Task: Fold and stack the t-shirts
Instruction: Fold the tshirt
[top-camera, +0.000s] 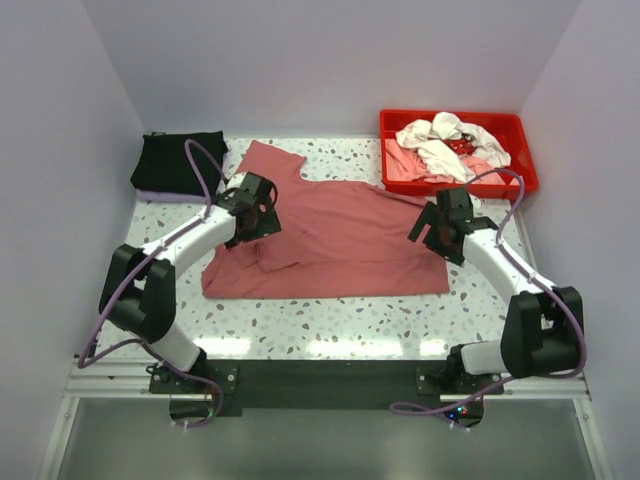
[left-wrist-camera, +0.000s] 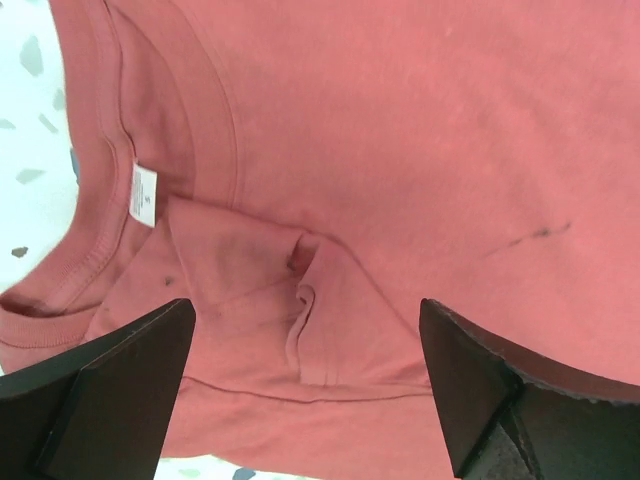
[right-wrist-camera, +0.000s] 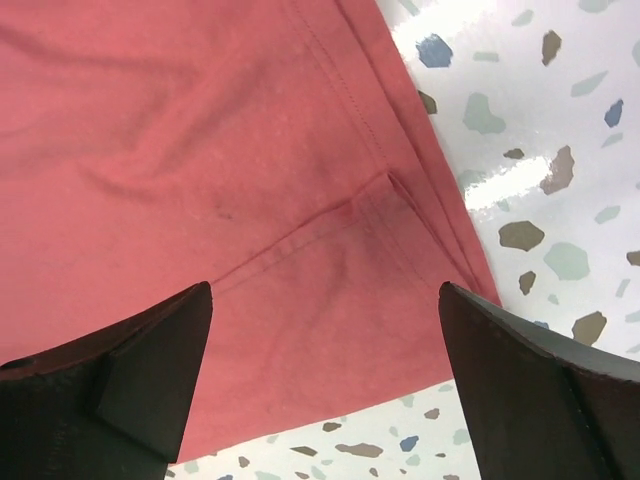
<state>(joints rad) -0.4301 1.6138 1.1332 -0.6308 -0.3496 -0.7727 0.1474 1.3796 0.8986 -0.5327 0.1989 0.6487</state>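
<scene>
A dusty brick-red t-shirt (top-camera: 340, 235) lies spread across the middle of the table, its left side folded over on itself. My left gripper (top-camera: 262, 212) hovers open over that fold, near the collar; the left wrist view shows the gripper (left-wrist-camera: 305, 310) with wide jaws above a small crease, the shirt (left-wrist-camera: 400, 150) and its white neck label (left-wrist-camera: 143, 195). My right gripper (top-camera: 432, 228) stands open over the shirt's right edge; the right wrist view shows that gripper (right-wrist-camera: 325, 290) empty above a hemmed corner of the shirt (right-wrist-camera: 200, 150). A folded black t-shirt (top-camera: 178, 160) lies at the back left.
A bright-red plastic tray (top-camera: 525, 150) at the back right holds crumpled white t-shirts (top-camera: 450, 140) and a pale pink one (top-camera: 405, 165). Speckled table (right-wrist-camera: 560, 150) shows beside the red shirt's right edge. Plain walls close in the table on three sides.
</scene>
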